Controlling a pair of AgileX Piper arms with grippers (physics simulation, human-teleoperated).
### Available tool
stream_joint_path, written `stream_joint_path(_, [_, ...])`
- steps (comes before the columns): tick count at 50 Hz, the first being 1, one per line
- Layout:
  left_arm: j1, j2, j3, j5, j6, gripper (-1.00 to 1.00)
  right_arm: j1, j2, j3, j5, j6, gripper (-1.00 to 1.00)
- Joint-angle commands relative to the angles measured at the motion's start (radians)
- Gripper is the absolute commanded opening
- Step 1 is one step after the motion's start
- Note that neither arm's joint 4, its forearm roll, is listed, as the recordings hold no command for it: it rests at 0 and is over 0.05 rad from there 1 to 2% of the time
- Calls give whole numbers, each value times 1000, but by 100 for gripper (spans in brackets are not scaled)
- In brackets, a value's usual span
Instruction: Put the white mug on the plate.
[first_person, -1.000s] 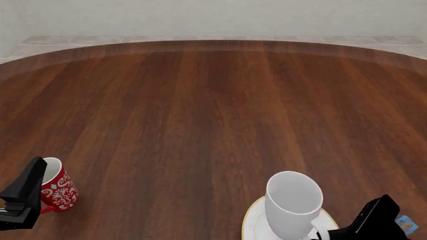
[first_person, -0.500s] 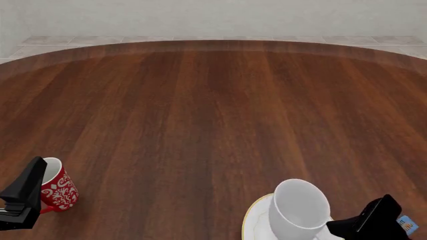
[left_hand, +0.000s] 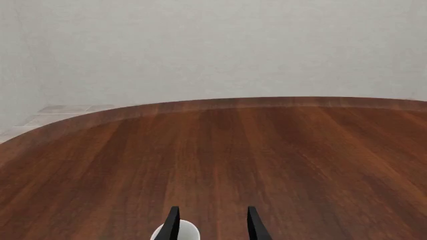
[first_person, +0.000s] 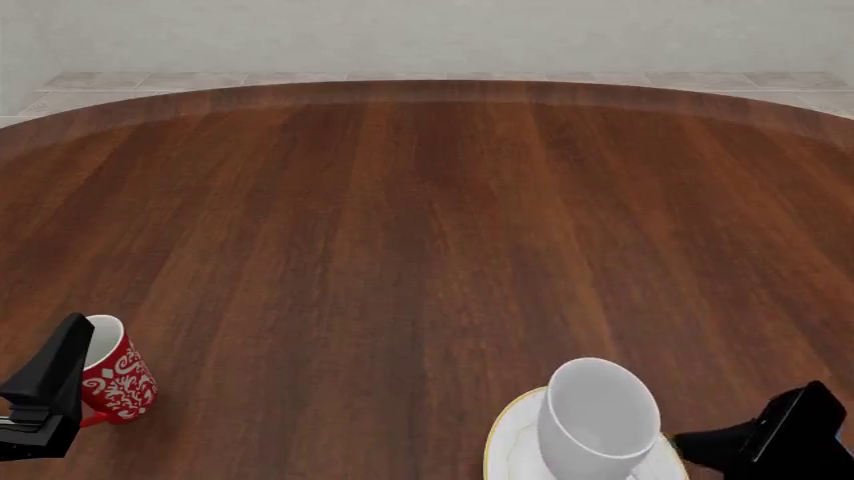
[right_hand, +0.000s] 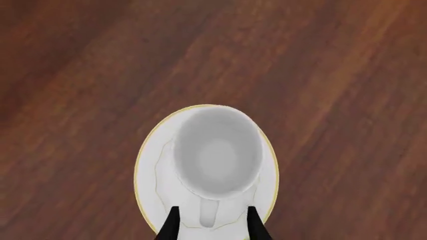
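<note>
Because the white mug (right_hand: 217, 150) is glossy ceramic, I judge it stiff, slippery, breakable and moderately heavy, best held by its handle (right_hand: 209, 214). It stands upright on the plate (right_hand: 149, 165) at lower centre of the right wrist frame. The right gripper (right_hand: 209, 225) has its fingers apart astride the handle, seemingly not pinching. The left gripper (left_hand: 210, 225) is spread, empty.

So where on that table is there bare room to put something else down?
Nearly all the wooden table is bare: everything beyond the red mug and the plate, to the far edge. The near corners are crowded: the left end effector beside the red mug, the white mug on the plate.
</note>
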Motion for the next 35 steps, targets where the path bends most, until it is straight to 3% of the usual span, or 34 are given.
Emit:
stream_joint_path(1, [0, -4, -1, 4, 0, 100, -23, -112, -71, 144, -30, 100])
stream_joint_path(13, [-1, -4, -1, 4, 0, 100, -40, -239, -179, 316, -57, 100])
stream_joint_path(35, [0, -4, -1, 4, 0, 100, -36, -345, -387, 476, -66, 100])
